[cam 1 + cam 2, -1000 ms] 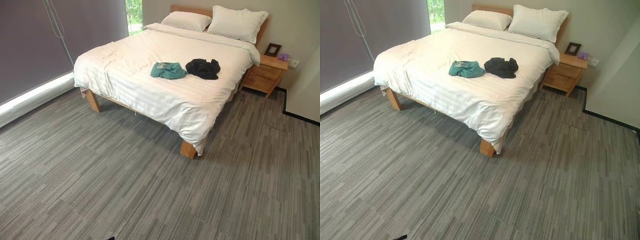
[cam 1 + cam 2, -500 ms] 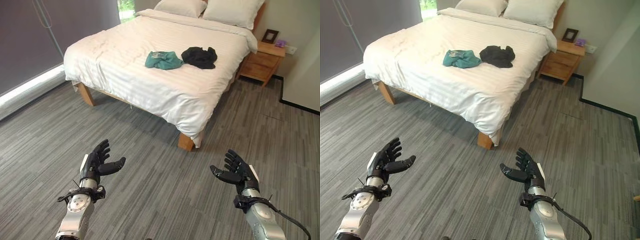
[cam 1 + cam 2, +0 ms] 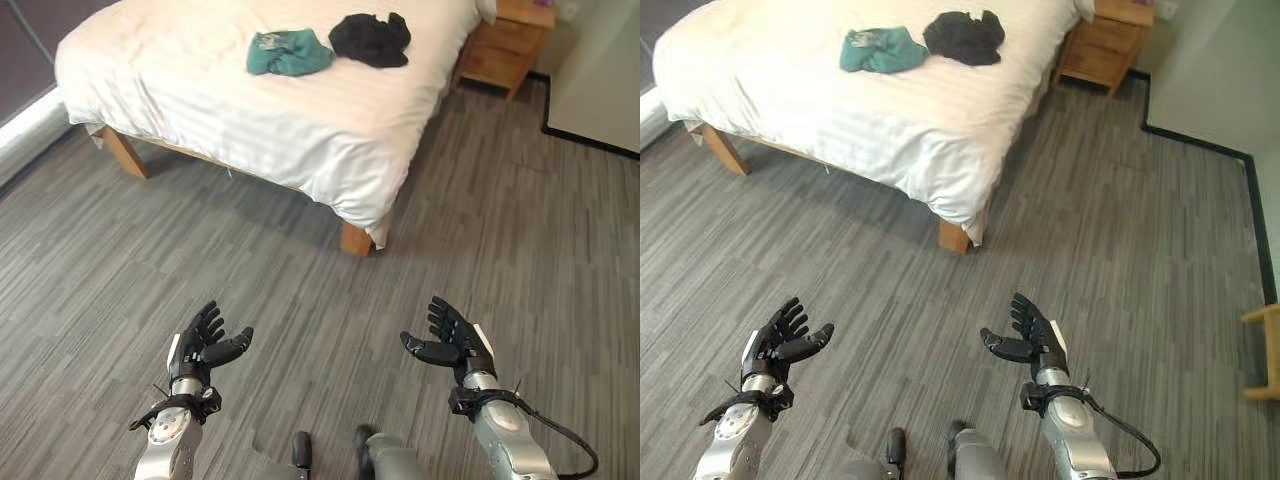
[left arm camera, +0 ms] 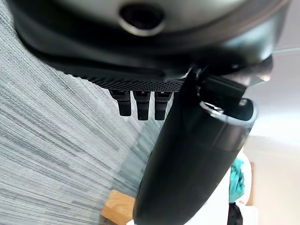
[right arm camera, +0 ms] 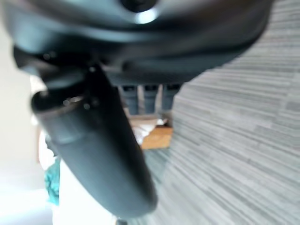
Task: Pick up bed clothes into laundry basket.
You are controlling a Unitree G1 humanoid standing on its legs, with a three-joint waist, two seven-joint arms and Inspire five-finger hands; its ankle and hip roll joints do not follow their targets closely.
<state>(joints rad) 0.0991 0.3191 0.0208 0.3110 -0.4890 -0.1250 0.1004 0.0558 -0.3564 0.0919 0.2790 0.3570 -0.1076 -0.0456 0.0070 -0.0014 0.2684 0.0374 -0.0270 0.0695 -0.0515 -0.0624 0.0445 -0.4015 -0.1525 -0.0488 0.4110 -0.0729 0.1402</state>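
Observation:
A teal garment (image 3: 288, 52) and a black garment (image 3: 371, 38) lie side by side on the white bed (image 3: 200, 90), far ahead of me. My left hand (image 3: 204, 343) hovers over the grey floor at the lower left, fingers straight and empty. At the lower right my right hand (image 3: 453, 341) hangs at the same height, open and empty too. Both hands are well short of the bed's foot. A sliver of the teal garment (image 4: 236, 180) shows past my left hand (image 4: 187, 154) in the left wrist view, and the teal garment (image 5: 51, 185) also shows beside my right hand (image 5: 93, 140).
A wooden nightstand (image 3: 506, 45) stands at the bed's far right. A wooden bed leg (image 3: 355, 239) sits under the near corner. A white wall with a black skirting (image 3: 590, 140) bounds the right side, and a wooden piece (image 3: 1265, 350) juts in at the right edge.
The camera has tilted down, so the bed sits higher in the picture and the pillows have left it. Both hands came into sight a second ago and stay open over the floor.

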